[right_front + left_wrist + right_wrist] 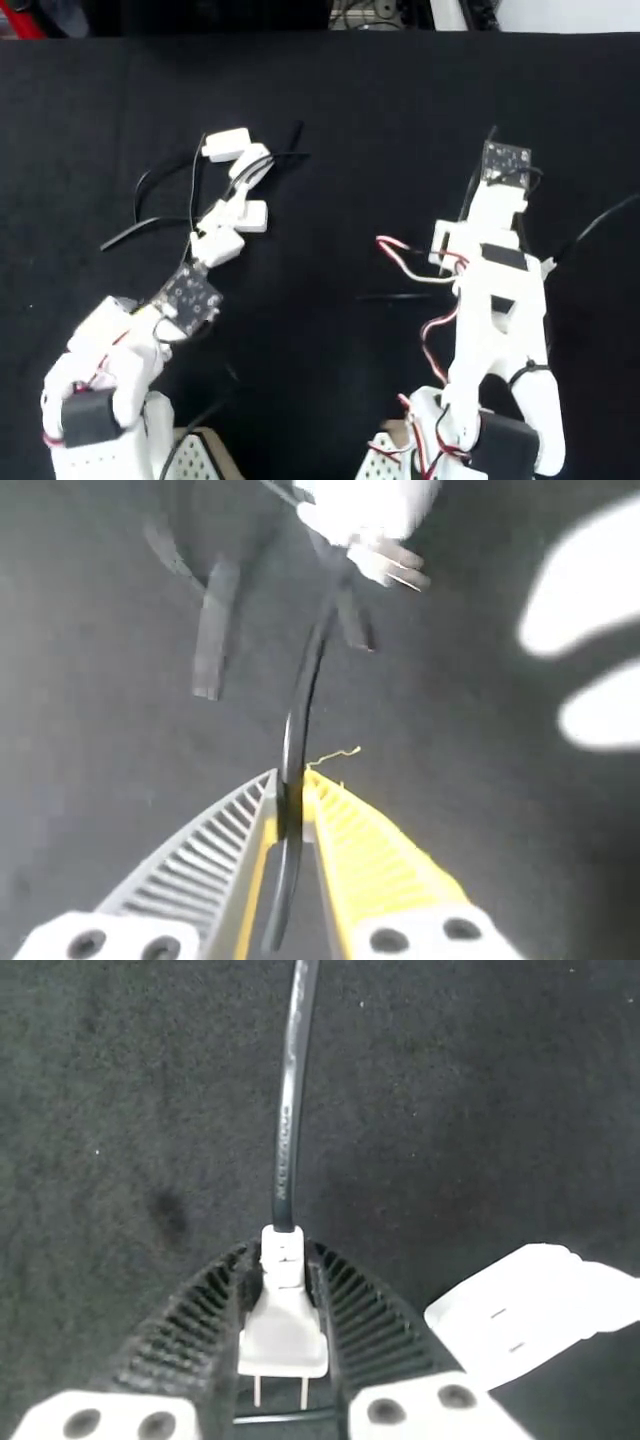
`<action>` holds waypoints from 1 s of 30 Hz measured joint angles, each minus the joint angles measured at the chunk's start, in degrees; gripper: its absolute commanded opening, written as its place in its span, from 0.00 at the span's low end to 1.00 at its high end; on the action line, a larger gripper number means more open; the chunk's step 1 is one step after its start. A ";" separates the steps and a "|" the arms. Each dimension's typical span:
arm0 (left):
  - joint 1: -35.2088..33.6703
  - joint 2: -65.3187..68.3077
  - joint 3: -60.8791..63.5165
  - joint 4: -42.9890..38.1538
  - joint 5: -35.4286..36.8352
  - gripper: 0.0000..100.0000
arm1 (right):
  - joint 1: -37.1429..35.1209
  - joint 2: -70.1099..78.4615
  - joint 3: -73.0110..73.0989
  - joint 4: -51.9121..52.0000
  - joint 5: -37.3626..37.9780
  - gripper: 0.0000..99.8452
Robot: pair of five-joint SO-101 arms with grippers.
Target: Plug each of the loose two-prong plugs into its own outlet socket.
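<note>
A robotics lab or workshop, by the look: black-clothed worktop (340, 90), white plastic left arm (105, 365) and right arm (495, 330) with bare wiring (420, 275), cables (375, 12) beyond the far edge.

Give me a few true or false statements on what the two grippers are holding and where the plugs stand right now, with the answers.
1. The right gripper is shut on a white plug. True.
2. The left gripper hangs wide open with nothing in it. False: it is shut on a black cord.
3. The white plug is already seated in a socket. False: its prongs are bare, and a white outlet lies apart beside the gripper.
4. The table has a black surface. True.
</note>
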 measured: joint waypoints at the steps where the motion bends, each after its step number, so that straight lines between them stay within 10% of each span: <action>1: -0.26 -0.09 1.05 -0.53 0.00 0.05 | 0.00 0.00 0.00 0.00 0.00 0.01; 9: 0.26 -0.70 1.58 -5.45 14.24 0.29 | 0.00 0.00 0.00 0.00 0.00 0.01; 18: 17.41 -0.70 -10.20 -3.16 24.09 0.34 | 0.00 0.00 0.00 0.00 -0.09 0.01; 30: 22.33 23.12 3.52 -40.97 27.43 0.34 | 0.00 0.00 0.00 0.00 -0.09 0.01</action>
